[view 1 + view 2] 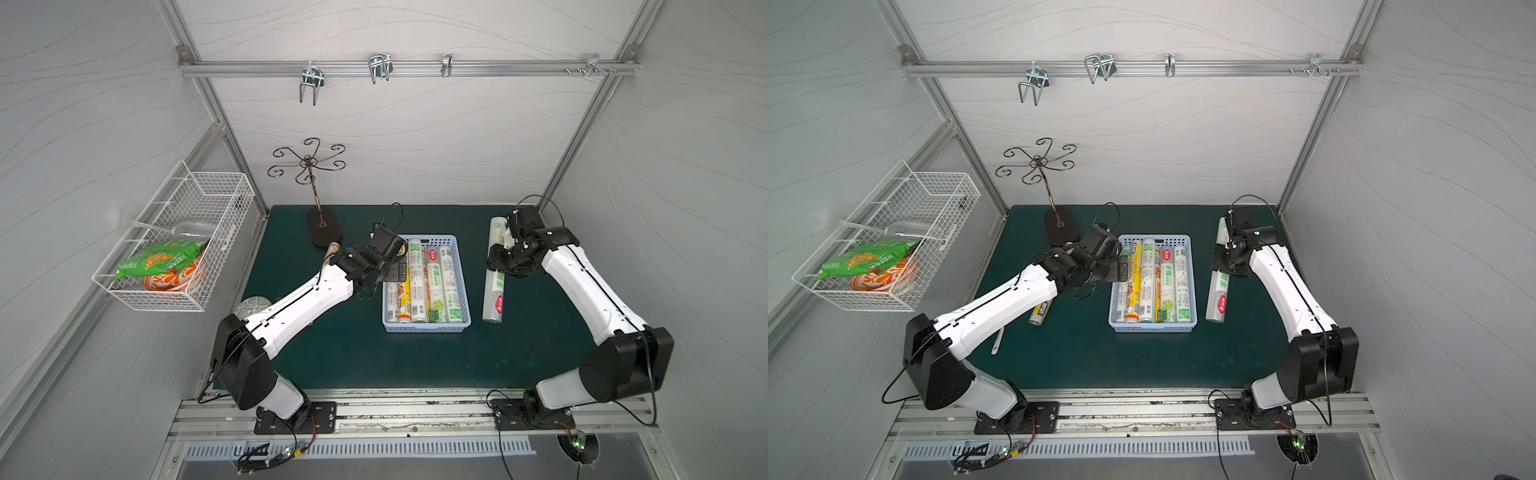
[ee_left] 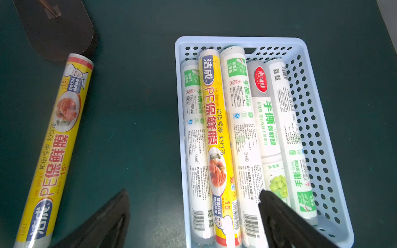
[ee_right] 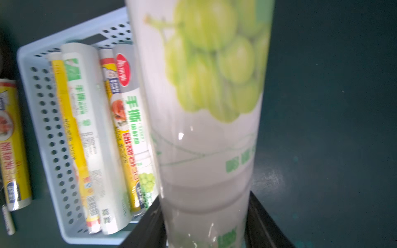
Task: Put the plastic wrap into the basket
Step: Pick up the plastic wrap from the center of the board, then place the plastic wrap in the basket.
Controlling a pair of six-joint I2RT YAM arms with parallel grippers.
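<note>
Plastic wrap (image 2: 240, 128) is mostly stowed: we count at least five rolls lying side by side, lengthwise, in the blue basket (image 1: 426, 327) at the centre of both top views. Two more are outside it, one held up and one on the green surface (image 1: 353, 357). A white roll (image 1: 493, 297) with a grape picture is held in the air just right of the basket, parallel to it. A yellow roll (image 2: 58, 150) lies left of the basket, one end near the foot of the dark stand (image 1: 323, 232), and in the top views it is largely hidden under the left arm (image 1: 307, 299).

The right jaws sit astride the white roll, a little above its middle in the frame. In the right wrist view both black fingers (image 3: 264, 225) press against its sides, so we read them as closed on it; it is off the surface. The left jaws stand wide open and empty above the basket's left rim.

We judge the step in hand to be the pickup of the white roll. The next move calls for a short carry leftward with the roll kept parallel to the others, and a release on top of them, since the basket floor looks full. The yellow roll would then fall to the left arm
</note>
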